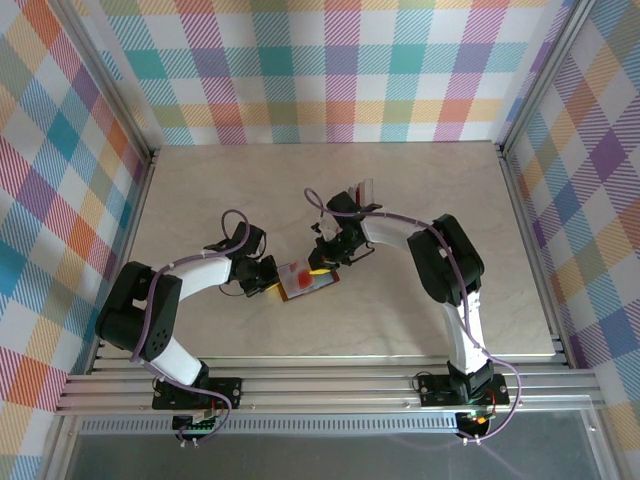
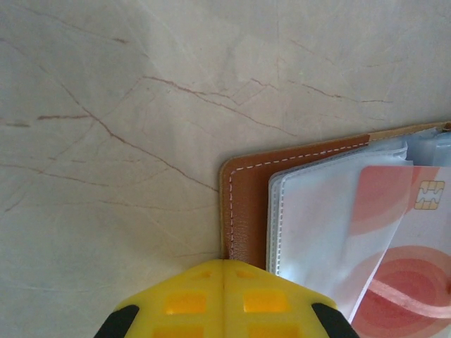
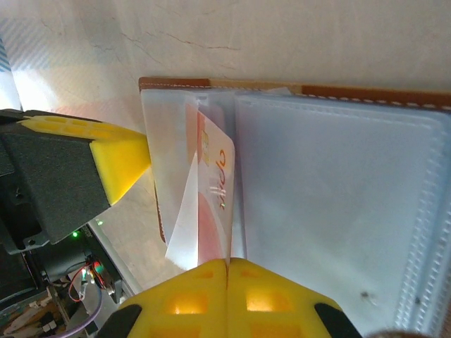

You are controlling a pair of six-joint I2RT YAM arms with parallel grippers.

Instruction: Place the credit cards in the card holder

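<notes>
While the brown card holder lies open at the middle of the table, a red credit card sits partway inside one of its clear pockets. The left end effector, fingers shut together, rests at the holder's leather edge. The right end effector, likewise shut, sits at the pocket's mouth, holding the card by its edge. Insertion looks underway; next, the card probably needs nudging fully home with the holder kept pinned.
</notes>
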